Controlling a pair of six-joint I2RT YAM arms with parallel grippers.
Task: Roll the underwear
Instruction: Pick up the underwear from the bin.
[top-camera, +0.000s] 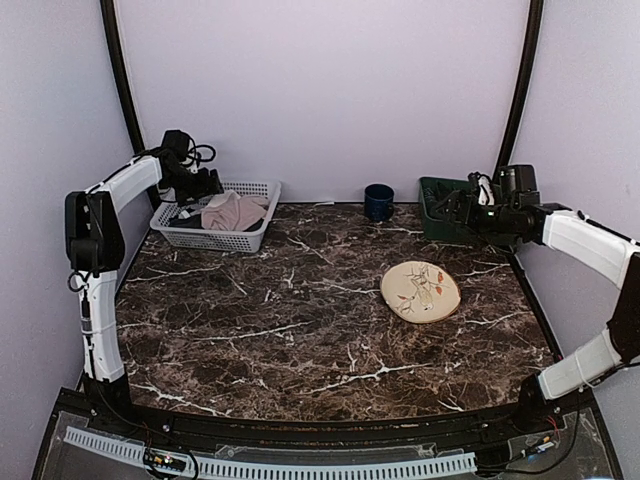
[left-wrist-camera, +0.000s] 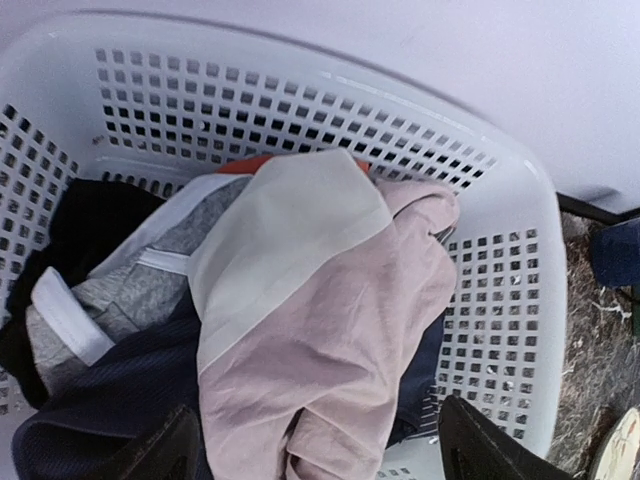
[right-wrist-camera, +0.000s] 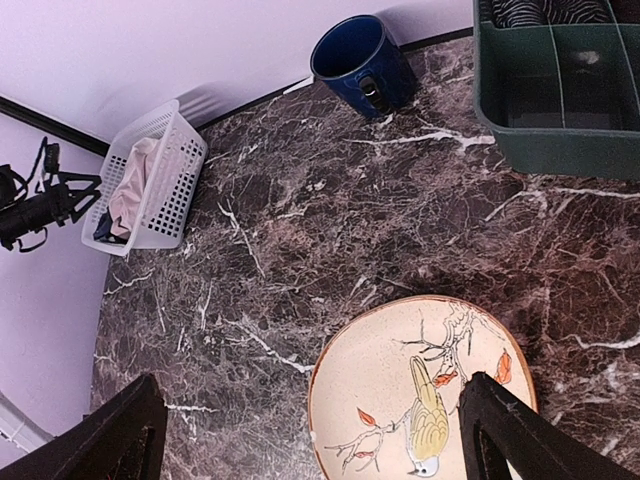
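Left pincer (left-wrist-camera: 320, 455) hangs released, jaws wide, just above the underwear (left-wrist-camera: 340, 330). It lies crumpled on top of the pile in the white basket (left-wrist-camera: 500, 300), cream waistband on the pincer's far side. Step in hand, prob.: pick it out. Go straight down onto the pink fabric between the jaws & pinch that cloth only. Esp. avoid the navy garment (left-wrist-camera: 110, 400) below & left of the pincer, else both come up. Lift clear of the basket wall before swinging to open desk (top-camera: 300, 320). Right pincer (right-wrist-camera: 320, 435) is also released, over the plate (right-wrist-camera: 400, 380) edge, well apart from the basket; best parked there til the cloth lands.
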